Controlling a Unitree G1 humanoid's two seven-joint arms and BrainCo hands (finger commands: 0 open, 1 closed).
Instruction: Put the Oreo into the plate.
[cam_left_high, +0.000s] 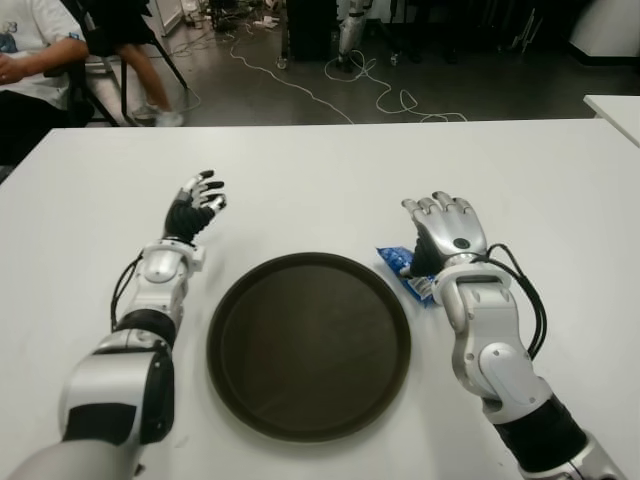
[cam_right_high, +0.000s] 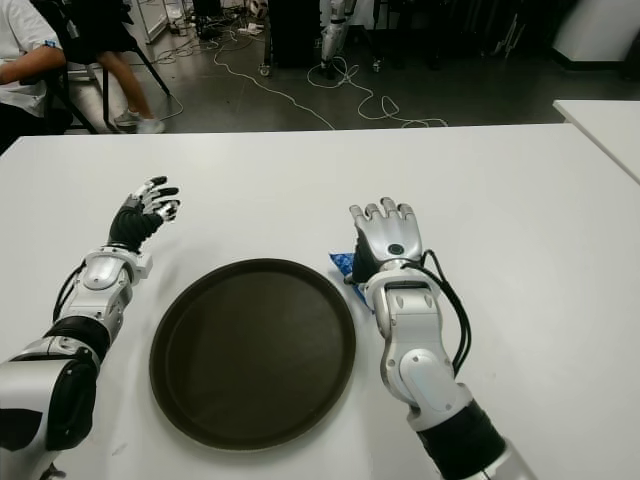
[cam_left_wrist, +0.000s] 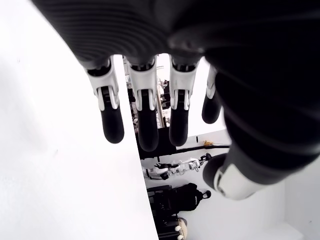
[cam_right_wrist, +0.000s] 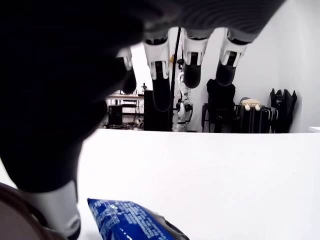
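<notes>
small blue oreo packet (cam_left_high: 404, 270) lies on white table (cam_left_high: 330, 190), just off round dark plate's (cam_left_high: 308, 343) right rim, under right hand (cam_left_high: 446, 234), fingers relaxed, grasping nothing. left hand (cam_left_high: 194, 208) w/ fingers loose, left of plate.

blue Oreo packet (cam_left_high: 404, 268), dark brown plate (cam_left_high: 308, 345), white table (cam_left_high: 330, 180)

A dark round plate (cam_left_high: 308, 345) sits on a white table (cam_left_high: 330, 180), its inside bare. The right hand (cam_left_high: 445, 232), fingers spread, hovers over a blue Oreo packet (cam_left_high: 405, 272) just beside the plate's right rim. The left hand (cam_left_high: 194, 208), fingers loose, shows left of the plate, with bare tabletop beyond both hands.
</notes>
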